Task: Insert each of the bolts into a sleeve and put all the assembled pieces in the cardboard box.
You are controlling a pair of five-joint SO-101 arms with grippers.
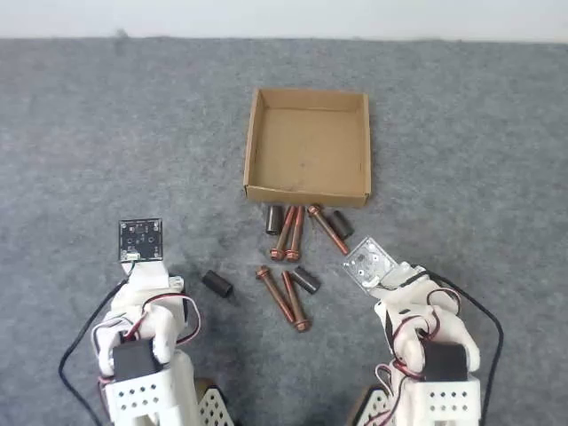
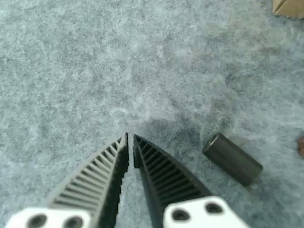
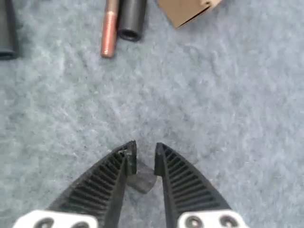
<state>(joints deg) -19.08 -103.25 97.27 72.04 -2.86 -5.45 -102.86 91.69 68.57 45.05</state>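
shallow brown cardboard box (image 1: 307,191) far centre on grey carpet (image 1: 89,133) | left gripper (image 2: 130,137) jaws pressed almost together | right gripper (image 3: 144,146) jaws narrowly parted, dark blur beneath unclear | five copper-coloured bolts (image 1: 284,232) loose between box and arms | four short black cylindrical sleeves (image 1: 216,284) among them, one just beside left gripper, two cut off in right wrist view

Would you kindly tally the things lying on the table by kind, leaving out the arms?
Bolts: 5
Sleeves: 4
Cardboard box: 1
Total: 10
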